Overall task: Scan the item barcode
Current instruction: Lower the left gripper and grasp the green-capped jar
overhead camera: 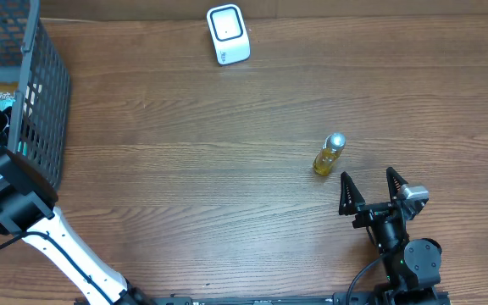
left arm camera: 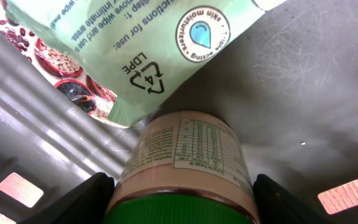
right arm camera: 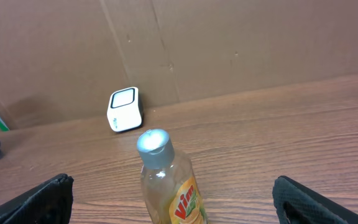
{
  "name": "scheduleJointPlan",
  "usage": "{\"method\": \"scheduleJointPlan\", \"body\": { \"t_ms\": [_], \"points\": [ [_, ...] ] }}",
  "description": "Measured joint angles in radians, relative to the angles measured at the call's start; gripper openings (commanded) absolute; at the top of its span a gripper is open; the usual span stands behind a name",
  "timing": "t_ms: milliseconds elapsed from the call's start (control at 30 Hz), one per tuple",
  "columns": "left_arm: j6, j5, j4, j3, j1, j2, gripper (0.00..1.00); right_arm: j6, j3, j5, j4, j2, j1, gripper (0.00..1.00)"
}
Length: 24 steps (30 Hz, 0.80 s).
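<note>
1. A dark grey plastic mesh basket stands at the far left corner of the wooden tabletop. The white left arm reaches into it.
2. Inside the basket sits a cylindrical jar with a green lid and a pale printed label. Just beyond its far end lies a pale green plastic pouch marked LDPE 4.
3. The left jaws flank the jar's lid, 1 on each side, and pinch it.
4. A white boxy barcode scanner stands at the tabletop's far edge, near its middle.
5. A small clear bottle of yellow liquid with a silver cap stands upright on the right half of the tabletop, well apart from the scanner.
6. The right jaws, on the black right arm, are spread wide and empty. They are near the bottle on the side towards the near right corner, and do not touch it.
</note>
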Motion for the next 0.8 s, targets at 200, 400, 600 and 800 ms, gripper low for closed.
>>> {"method": "scheduleJointPlan", "body": {
  "t_ms": [200, 400, 600, 800],
  "points": [
    [0.000, 0.013, -0.002, 0.018, 0.000, 0.000, 0.60, 0.000, 0.000, 0.000, 0.000, 0.000, 0.000, 1.00],
    [-0.006, 0.025, -0.002, 0.086, 0.000, -0.040, 0.60, 0.000, 0.000, 0.000, 0.000, 0.000, 0.000, 1.00],
    [-0.034, 0.033, 0.002, 0.221, 0.000, -0.187, 0.61, 0.000, 0.000, 0.000, 0.000, 0.000, 0.000, 1.00],
    [-0.060, 0.066, 0.002, 0.301, -0.001, -0.379, 0.58, 0.000, 0.000, 0.000, 0.000, 0.000, 0.000, 1.00]
  ]
}}
